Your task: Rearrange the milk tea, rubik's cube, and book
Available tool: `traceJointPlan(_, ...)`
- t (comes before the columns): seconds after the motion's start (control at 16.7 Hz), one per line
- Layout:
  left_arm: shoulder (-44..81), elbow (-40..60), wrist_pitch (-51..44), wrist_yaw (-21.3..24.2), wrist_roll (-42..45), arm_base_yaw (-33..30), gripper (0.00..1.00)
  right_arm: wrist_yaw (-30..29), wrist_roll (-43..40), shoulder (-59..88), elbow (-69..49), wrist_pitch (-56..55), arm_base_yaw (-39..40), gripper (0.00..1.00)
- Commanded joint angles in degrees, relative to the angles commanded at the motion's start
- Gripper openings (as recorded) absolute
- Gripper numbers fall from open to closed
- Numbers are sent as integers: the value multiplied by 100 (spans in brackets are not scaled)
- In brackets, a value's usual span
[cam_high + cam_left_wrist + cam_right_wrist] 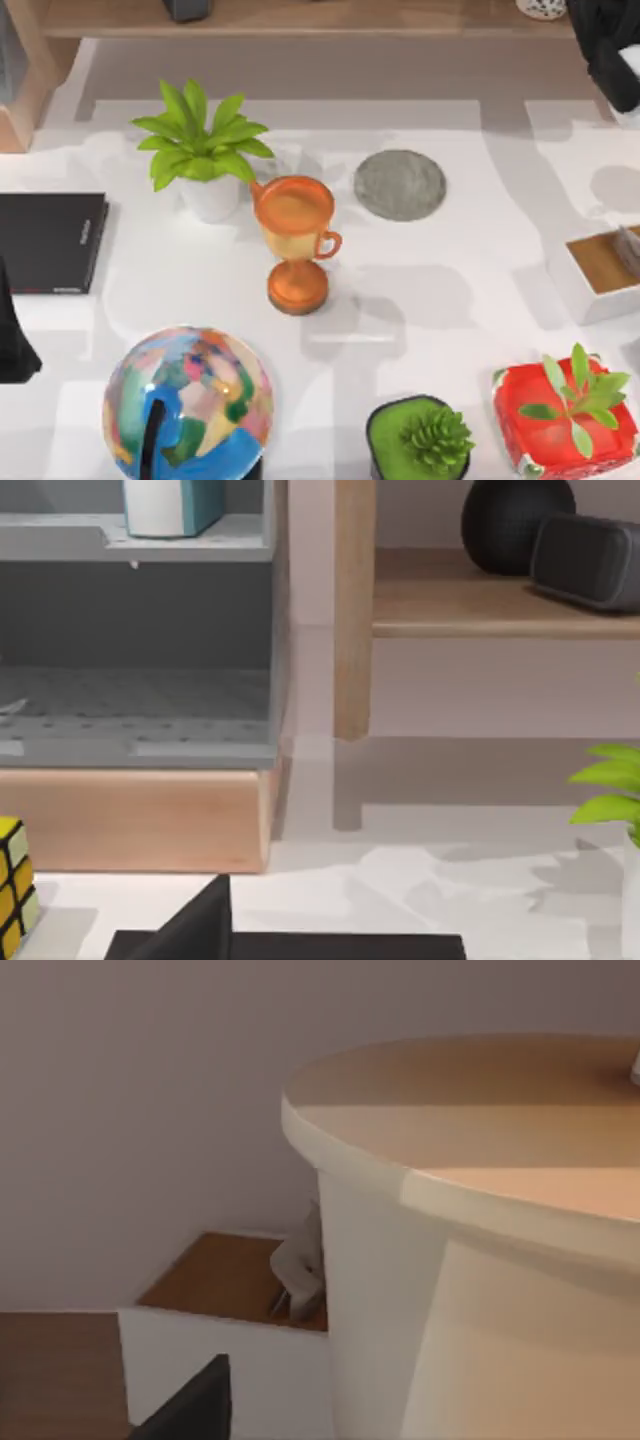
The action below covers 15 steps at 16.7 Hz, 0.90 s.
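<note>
The rubik's cube (pixel 12 888) shows yellow and white faces on the white table beside the thin black slab (pixel 50 242). A white and teal box (pixel 172 504) stands on top of a grey cabinet shelf behind it. My left arm (pixel 12 340) rests at the table's left edge, gripper open, one dark finger (pixel 200 925) over the slab and holding nothing. The milk tea (pixel 470 1260) looms very close in the right wrist view, pale with a tan top and a bit of white straw (pixel 635 1065). My right arm (pixel 612 45) hangs at the back right corner.
An orange trophy cup (pixel 296 235), a potted plant (pixel 205 150) and a grey round mat (pixel 400 184) fill the middle. A globe (pixel 188 405), a green pot (pixel 420 438) and a red pot (pixel 565 420) line the front. A white box (pixel 590 275) sits on the right.
</note>
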<state>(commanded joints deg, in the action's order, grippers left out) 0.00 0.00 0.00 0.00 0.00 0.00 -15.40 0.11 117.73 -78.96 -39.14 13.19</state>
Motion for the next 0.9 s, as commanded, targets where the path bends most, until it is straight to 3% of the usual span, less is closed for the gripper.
traceJointPlan(0.3,0,0,0,0,0,0,100,26,-1,114,-162,59,-28,100)
traceJointPlan(0.9,0,0,0,0,0,0,100,26,-1,114,-162,59,-28,25)
